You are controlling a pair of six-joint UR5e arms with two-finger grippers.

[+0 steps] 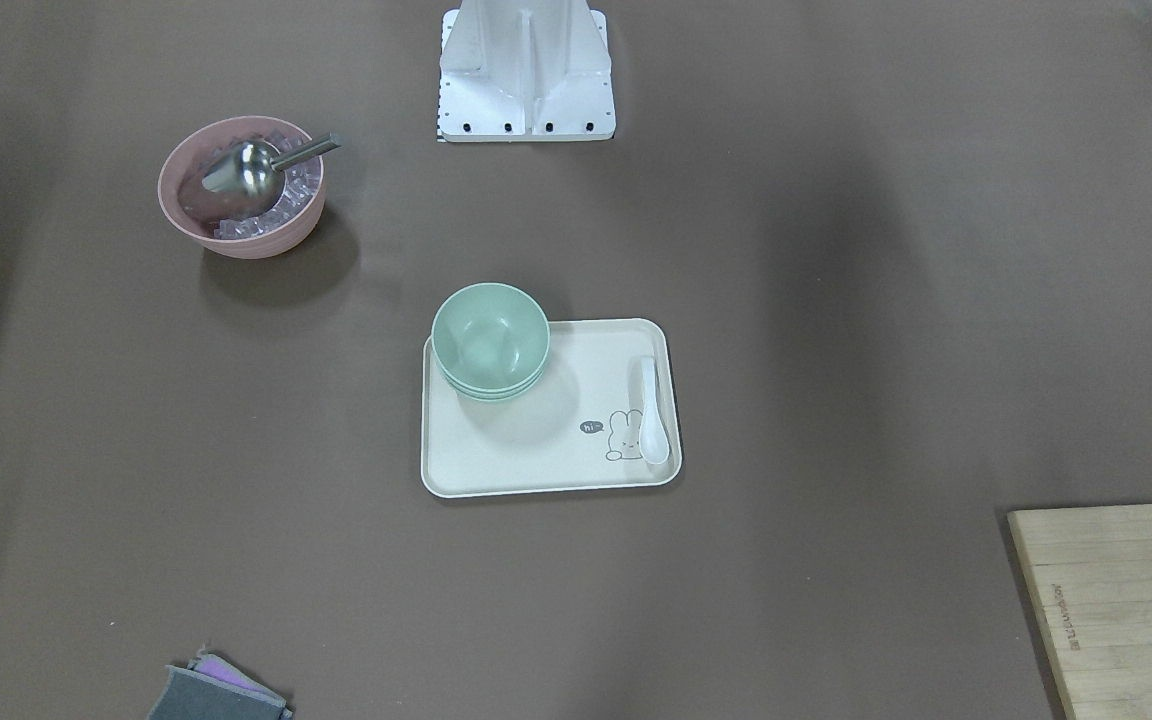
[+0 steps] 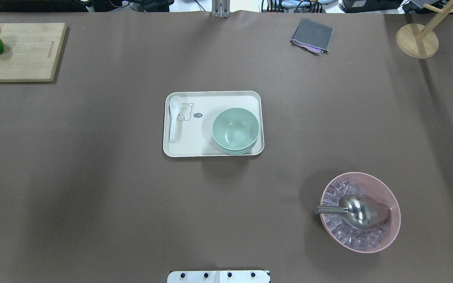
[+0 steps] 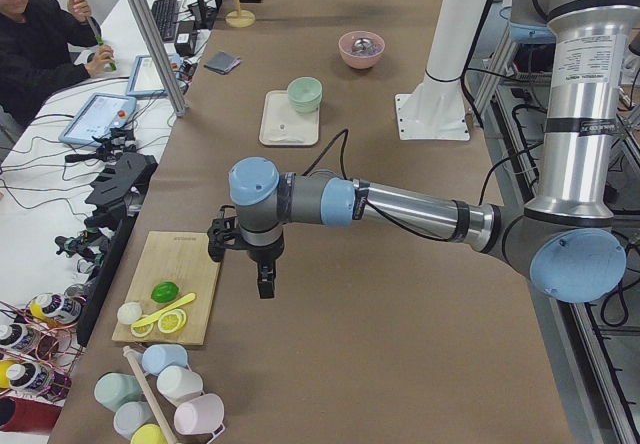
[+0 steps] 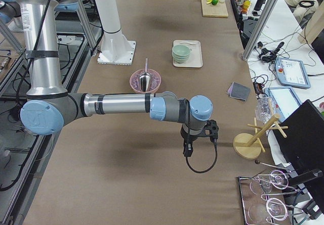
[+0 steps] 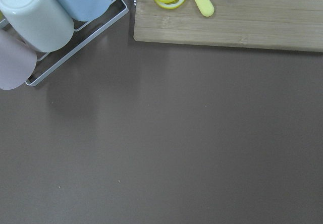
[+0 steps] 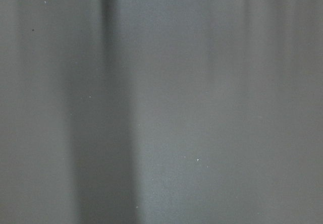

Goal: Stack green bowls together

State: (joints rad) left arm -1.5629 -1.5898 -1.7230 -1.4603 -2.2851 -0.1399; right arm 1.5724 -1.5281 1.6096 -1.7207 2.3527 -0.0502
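Note:
The green bowls [image 2: 235, 129] stand nested in one stack on the near right part of a cream tray [image 2: 195, 137]; the stack also shows in the front view [image 1: 490, 335] and small in both side views [image 3: 305, 92] [image 4: 181, 52]. Neither gripper is near them. My left gripper [image 3: 266, 286] hangs over the table's left end beside a cutting board, seen only in the left side view. My right gripper [image 4: 187, 150] hangs over the table's right end, seen only in the right side view. I cannot tell whether either is open or shut.
A white spoon [image 2: 174, 116] lies on the tray's left. A pink bowl [image 2: 395, 204] with ice and a metal scoop [image 2: 354, 212] stands near right. A cutting board [image 2: 26, 51] with fruit, a grey cloth [image 2: 312, 35], a wooden stand [image 2: 417, 39] and a cup rack [image 5: 35, 17] sit at the edges.

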